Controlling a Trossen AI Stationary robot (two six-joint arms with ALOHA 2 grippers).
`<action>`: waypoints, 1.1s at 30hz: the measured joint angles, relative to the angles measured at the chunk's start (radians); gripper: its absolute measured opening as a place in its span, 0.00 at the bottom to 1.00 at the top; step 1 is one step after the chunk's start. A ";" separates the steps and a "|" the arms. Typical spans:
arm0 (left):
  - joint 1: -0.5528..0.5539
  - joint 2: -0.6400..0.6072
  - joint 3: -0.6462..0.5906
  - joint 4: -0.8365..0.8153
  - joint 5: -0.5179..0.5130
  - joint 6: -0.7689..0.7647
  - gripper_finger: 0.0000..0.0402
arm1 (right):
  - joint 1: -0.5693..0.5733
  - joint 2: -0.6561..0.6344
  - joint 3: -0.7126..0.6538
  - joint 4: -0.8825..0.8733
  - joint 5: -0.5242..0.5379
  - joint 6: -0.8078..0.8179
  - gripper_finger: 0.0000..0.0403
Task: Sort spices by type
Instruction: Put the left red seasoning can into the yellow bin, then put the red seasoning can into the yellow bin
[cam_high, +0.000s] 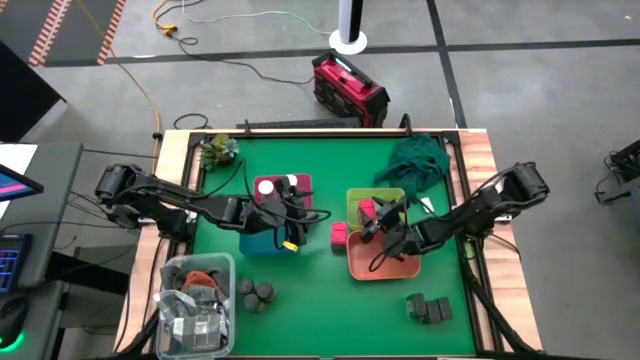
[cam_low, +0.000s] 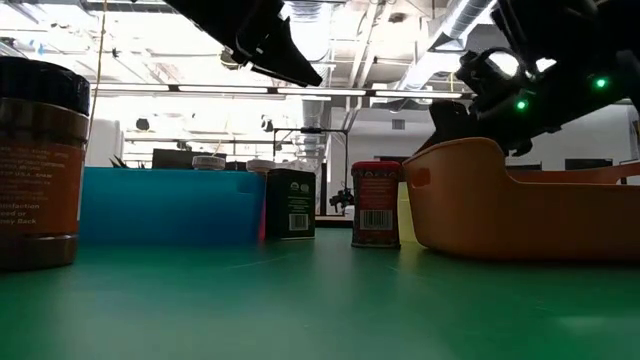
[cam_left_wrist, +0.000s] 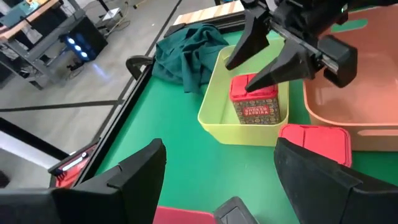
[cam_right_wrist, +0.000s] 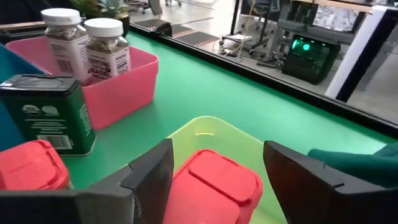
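Your right gripper (cam_left_wrist: 264, 53) hangs spread just above the bright pink rectangular box (cam_left_wrist: 254, 101) standing in the yellow-green tray (cam_left_wrist: 214, 102), centre-right of the high view. A second pink box (cam_high: 340, 235) stands on the green table (cam_high: 330, 310) just left of it. Your left gripper (cam_high: 292, 212), also spread, hovers by the blue tray (cam_high: 262, 242).

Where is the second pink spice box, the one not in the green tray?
In the high view the second pink box stands on the green mat near the table's middle, between the blue tray and the salmon tray, just outside the green tray.
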 joint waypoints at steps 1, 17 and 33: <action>0.000 0.000 0.000 -0.001 0.000 0.000 0.71 | 0.000 -0.005 0.000 0.001 -0.004 -0.009 0.70; 0.000 0.000 0.008 -0.045 0.002 0.004 0.71 | -0.033 -0.192 0.085 -0.037 -0.248 -0.204 0.80; -0.066 -0.082 -0.118 -0.002 0.001 -0.069 0.71 | -0.126 0.013 0.545 -0.621 -0.791 -0.534 0.80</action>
